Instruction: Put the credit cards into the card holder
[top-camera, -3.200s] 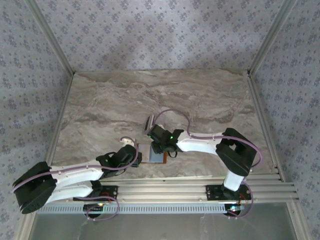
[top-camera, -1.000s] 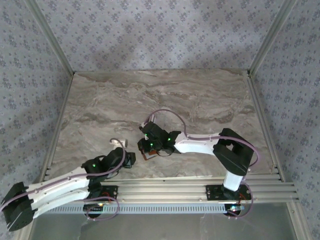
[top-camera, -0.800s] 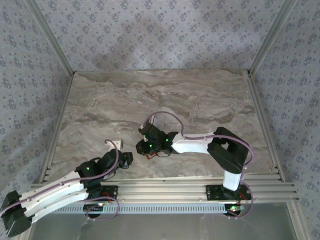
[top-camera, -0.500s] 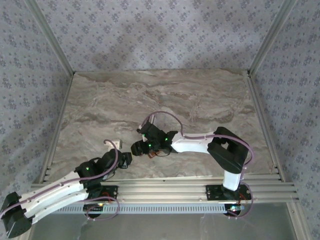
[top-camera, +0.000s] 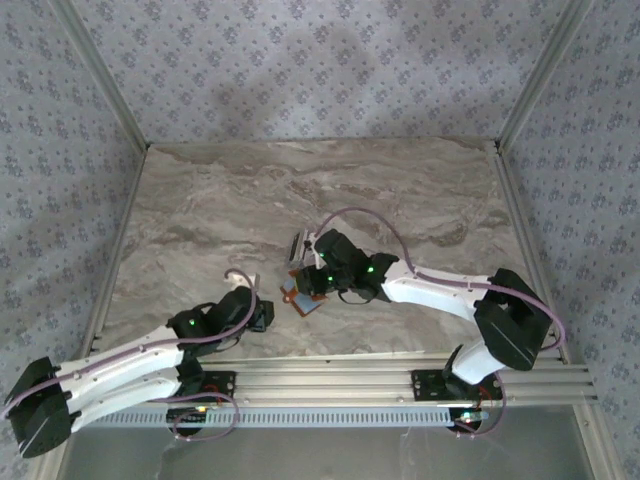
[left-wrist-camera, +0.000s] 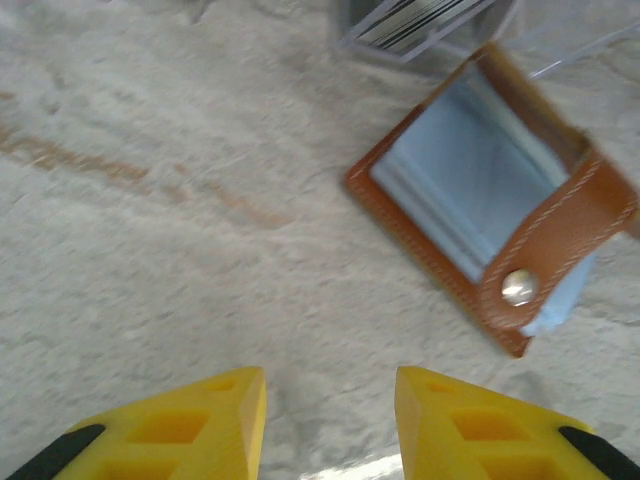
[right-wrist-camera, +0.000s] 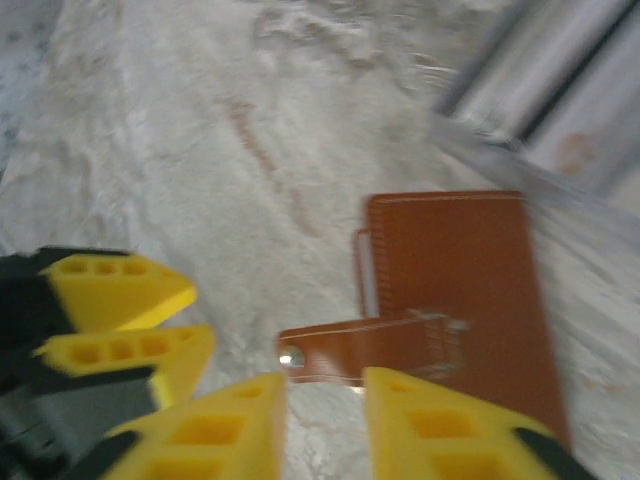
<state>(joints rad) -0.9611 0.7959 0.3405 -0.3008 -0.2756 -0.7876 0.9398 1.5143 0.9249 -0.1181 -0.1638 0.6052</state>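
Observation:
The card holder (top-camera: 300, 297) lies on the marble between both grippers, a brown leather wallet (left-wrist-camera: 470, 195) with a blue-grey inside and its clasp tab (left-wrist-camera: 560, 235) folded across. A pale stack of credit cards (top-camera: 297, 247) with dark edges stands just beyond it, cut off at the frame's top (left-wrist-camera: 415, 15). My left gripper (left-wrist-camera: 330, 415) is open over bare table, short of the wallet. My right gripper (right-wrist-camera: 325, 410) has its jaws a narrow gap apart with nothing between them. Its fingertips stop just short of the clasp tab (right-wrist-camera: 370, 350) and wallet (right-wrist-camera: 465, 270).
The left gripper's yellow fingers (right-wrist-camera: 120, 320) show close by in the right wrist view. Aluminium rails (top-camera: 400, 375) run along the table's near edge, in front of the wallet (right-wrist-camera: 560, 90). Patterned walls enclose the marble table (top-camera: 320, 190).
The right gripper rose higher above the wallet, leaving it on the table. The left gripper edged closer to the wallet.

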